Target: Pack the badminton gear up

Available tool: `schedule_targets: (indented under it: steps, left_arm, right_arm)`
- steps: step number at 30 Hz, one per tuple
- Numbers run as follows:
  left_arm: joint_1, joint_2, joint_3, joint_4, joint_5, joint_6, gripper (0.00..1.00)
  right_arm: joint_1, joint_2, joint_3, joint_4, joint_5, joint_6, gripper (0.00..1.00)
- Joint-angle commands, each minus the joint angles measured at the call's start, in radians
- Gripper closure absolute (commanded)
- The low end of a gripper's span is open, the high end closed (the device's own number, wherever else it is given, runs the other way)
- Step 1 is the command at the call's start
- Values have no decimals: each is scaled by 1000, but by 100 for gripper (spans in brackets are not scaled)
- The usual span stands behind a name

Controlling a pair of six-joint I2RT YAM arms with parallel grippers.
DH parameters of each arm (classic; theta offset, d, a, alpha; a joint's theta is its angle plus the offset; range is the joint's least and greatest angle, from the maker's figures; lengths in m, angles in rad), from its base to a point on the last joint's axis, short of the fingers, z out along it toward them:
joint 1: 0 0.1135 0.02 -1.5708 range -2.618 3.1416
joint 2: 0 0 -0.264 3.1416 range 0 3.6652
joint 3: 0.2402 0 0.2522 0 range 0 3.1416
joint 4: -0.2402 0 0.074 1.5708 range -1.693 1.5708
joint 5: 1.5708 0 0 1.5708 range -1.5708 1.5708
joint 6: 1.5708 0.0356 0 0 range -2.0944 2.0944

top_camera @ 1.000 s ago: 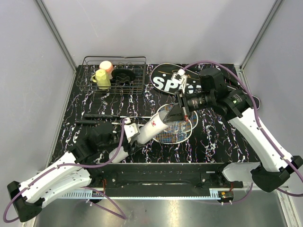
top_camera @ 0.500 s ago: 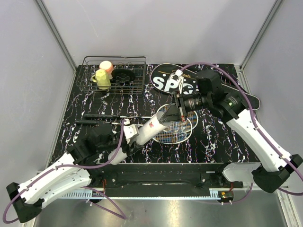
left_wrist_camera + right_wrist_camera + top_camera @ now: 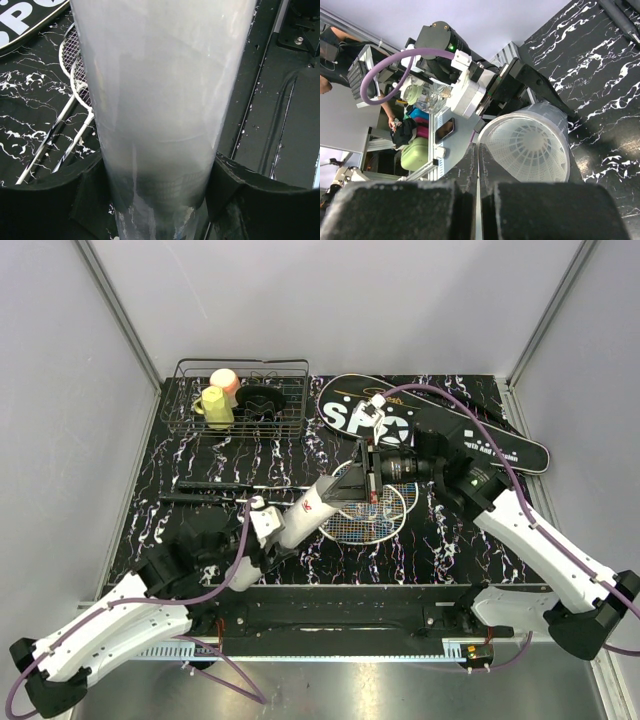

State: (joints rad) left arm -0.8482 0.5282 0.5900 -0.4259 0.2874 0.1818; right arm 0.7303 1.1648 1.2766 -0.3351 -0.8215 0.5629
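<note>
My left gripper (image 3: pixel 282 524) (image 3: pixel 160 167) is shut on the long white tube (image 3: pixel 318 502) (image 3: pixel 160 90), holding it slanted above the table with its open mouth up and to the right. In the right wrist view a white shuttlecock (image 3: pixel 532 150) sits nested inside the tube (image 3: pixel 555 120). My right gripper (image 3: pixel 360 477) (image 3: pixel 479 148) is shut; its tips pinch the rim of the tube's mouth. Two rackets (image 3: pixel 368 515) (image 3: pixel 75 70) lie on the table below, heads overlapping, shafts running left. The black "SPORT" bag (image 3: pixel 450 435) (image 3: pixel 22 20) lies at the back right.
A black wire basket (image 3: pixel 240 400) with a yellow cup (image 3: pixel 215 406) and a pink cup (image 3: pixel 226 380) stands at the back left. The racket handles (image 3: pixel 185 490) reach toward the table's left side. A black rail (image 3: pixel 350 605) runs along the near edge.
Both arms have shifted left and nearer: the tube has drawn back with the left gripper, and the right gripper has followed, staying shut at its mouth.
</note>
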Motion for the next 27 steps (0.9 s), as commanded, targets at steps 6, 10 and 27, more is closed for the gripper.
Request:
schedule_targets:
  steps: [6, 10, 27]
  left_arm:
    - [-6, -66, 30, 289, -13, 10, 96]
    - [-6, -86, 25, 303, -43, 10, 96]
    - [-5, -134, 5, 322, -80, 15, 96]
  right_arm:
    - [70, 41, -81, 66, 228, 69, 100]
    - [90, 32, -163, 183, 266, 150, 100]
    - [52, 65, -108, 281, 36, 325, 58]
